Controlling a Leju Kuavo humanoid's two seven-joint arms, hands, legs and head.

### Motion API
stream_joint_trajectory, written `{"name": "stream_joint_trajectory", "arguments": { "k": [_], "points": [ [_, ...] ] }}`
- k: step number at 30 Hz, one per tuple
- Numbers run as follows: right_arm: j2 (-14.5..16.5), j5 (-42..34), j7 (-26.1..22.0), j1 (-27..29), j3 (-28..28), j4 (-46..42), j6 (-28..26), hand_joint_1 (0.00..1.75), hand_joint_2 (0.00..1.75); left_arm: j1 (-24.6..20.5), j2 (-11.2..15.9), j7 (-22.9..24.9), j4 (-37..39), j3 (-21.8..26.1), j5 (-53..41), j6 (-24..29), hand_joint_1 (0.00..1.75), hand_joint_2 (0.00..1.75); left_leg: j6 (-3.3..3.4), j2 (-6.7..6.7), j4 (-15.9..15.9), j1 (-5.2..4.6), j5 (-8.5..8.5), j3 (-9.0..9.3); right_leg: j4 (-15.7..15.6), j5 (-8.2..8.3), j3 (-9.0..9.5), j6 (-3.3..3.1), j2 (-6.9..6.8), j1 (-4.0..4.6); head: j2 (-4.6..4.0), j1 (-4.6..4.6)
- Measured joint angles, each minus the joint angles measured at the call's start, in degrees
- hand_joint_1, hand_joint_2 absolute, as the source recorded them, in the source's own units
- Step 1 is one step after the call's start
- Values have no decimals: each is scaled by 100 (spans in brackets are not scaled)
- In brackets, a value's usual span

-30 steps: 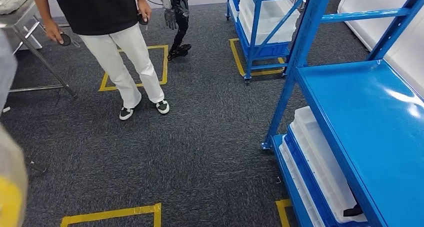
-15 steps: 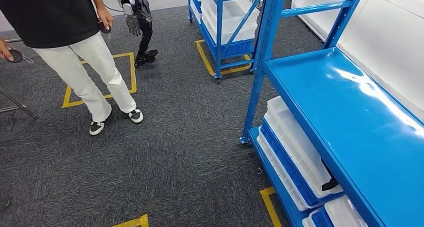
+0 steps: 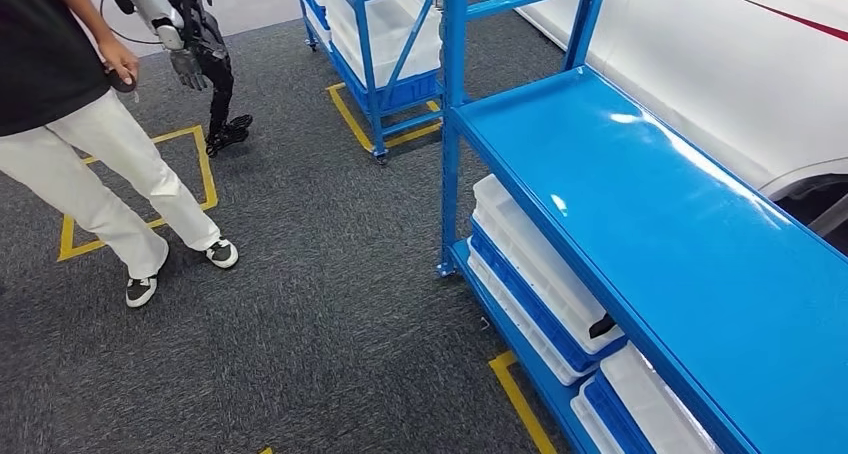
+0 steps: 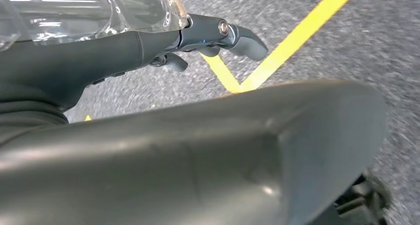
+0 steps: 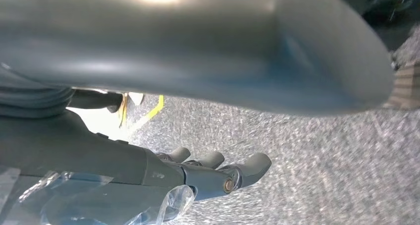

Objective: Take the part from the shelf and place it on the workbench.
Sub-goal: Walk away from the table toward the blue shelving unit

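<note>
A blue metal shelf (image 3: 640, 204) runs along the right of the head view, and its top board is bare. White bins (image 3: 530, 254) sit on its lower level, with a small dark thing (image 3: 603, 326) at the edge of one. I cannot tell whether that is the part. My left hand (image 4: 213, 34) hangs over the grey carpet, fingers stretched out with nothing between them and clear plastic wrap along its back. My right hand (image 5: 218, 173) hangs the same way, fingers out and holding nothing.
A person (image 3: 90, 164) in white trousers stands at the left on the carpet. Another robot (image 3: 200, 54) stands behind them. A second blue rack (image 3: 385, 34) with white bins is at the back. A white car body (image 3: 700, 64) lies behind the shelf. Yellow tape (image 3: 515, 394) marks the floor.
The camera has turned to the right: the whole scene slid left, and the blue shelf now takes up more of the picture. The person has stayed in place.
</note>
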Motion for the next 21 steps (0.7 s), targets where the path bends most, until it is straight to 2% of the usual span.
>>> {"name": "stream_joint_trajectory", "arguments": {
  "k": [2,4,5,6,7,8,10,11,12,13,14,15,16,17,18,19,20,21],
  "points": [
    [-4,-4,12,-19,1,0,-1,0,0,7,0,0,0,0,0,-5,0,0,-66,-319,599,37,-369,-252,-8,48,-35,-65,134,-26,0,-10],
    [-5,-10,22,-32,1,0,0,0,0,40,-1,2,0,0,-1,-11,0,0,-88,-453,1388,52,-723,-610,-7,82,-80,-89,295,-24,1,-15],
    [-5,-13,26,-27,1,0,1,0,0,52,-1,2,0,0,-1,-17,0,0,-88,-475,1599,54,-767,-711,-6,97,-97,-86,384,-22,1,-16],
    [-5,-17,31,-19,1,0,2,0,0,60,-2,2,0,0,-1,-25,0,0,-81,-492,1603,54,-704,-712,-6,112,-107,-78,474,-22,0,-17],
    [-5,-21,34,-12,1,0,2,0,0,61,-2,2,0,0,0,-33,0,0,-65,-522,1360,54,-538,-597,-5,126,-114,-66,567,-22,0,-17],
    [-3,-25,37,-8,2,0,2,0,0,58,-2,1,0,0,0,-39,0,0,-39,-606,923,54,-315,-385,-6,139,-116,-51,649,-24,-1,-17],
    [2,-28,38,-14,2,0,2,0,0,49,2,1,0,0,0,-44,0,0,15,-838,103,43,5,-9,0,165,-133,-3,798,-16,-1,-16],
    [3,-30,38,-14,3,0,2,0,0,44,4,1,0,0,0,-44,0,0,36,-913,-99,31,66,73,0,179,-150,25,854,-15,0,-16],
    [4,-36,38,-11,3,1,2,0,0,40,4,1,0,0,0,-45,0,0,53,-920,-159,14,76,89,-4,195,-168,58,907,-16,1,-15],
    [2,-43,39,1,3,2,2,0,0,35,1,1,0,0,-1,-45,0,0,77,-866,-168,8,99,81,-15,213,-187,95,958,-18,1,-14],
    [-4,-51,39,13,3,4,0,0,0,26,-4,1,0,0,-1,-45,0,0,111,-809,-186,12,128,78,1,210,-208,119,927,-24,1,-14],
    [-9,-58,41,19,3,7,-4,0,0,19,-8,1,0,0,-1,-45,0,0,152,-755,-208,19,159,74,72,156,-249,137,824,-22,1,-11],
    [-12,-62,44,18,3,10,-8,0,0,16,-12,2,0,0,-1,-45,0,0,190,-688,-231,29,188,65,273,20,-344,150,666,-20,1,-5],
    [-13,-64,47,12,3,12,-11,0,0,21,-13,2,0,0,0,-45,0,0,215,-612,-242,28,205,54,599,-181,-488,157,481,-25,1,1],
    [-11,-69,50,6,4,13,-14,0,0,35,-13,3,0,0,0,-45,0,0,229,-531,-243,21,208,41,1019,-410,-675,173,355,-26,0,9],
    [-9,-74,51,3,4,13,-14,0,0,50,-13,5,0,0,0,-45,0,0,234,-438,-242,14,209,30,1432,-597,-852,194,291,-34,0,13],
    [-9,-82,51,4,5,13,-15,0,0,62,-13,6,0,0,0,-46,0,0,233,-348,-240,10,208,23,1690,-683,-951,213,266,-39,-1,15],
    [-9,-95,53,7,5,13,-15,0,0,66,-14,7,0,0,0,-46,0,0,231,-265,-238,9,207,19,1736,-662,-939,230,246,-43,-1,15]
  ]
}}
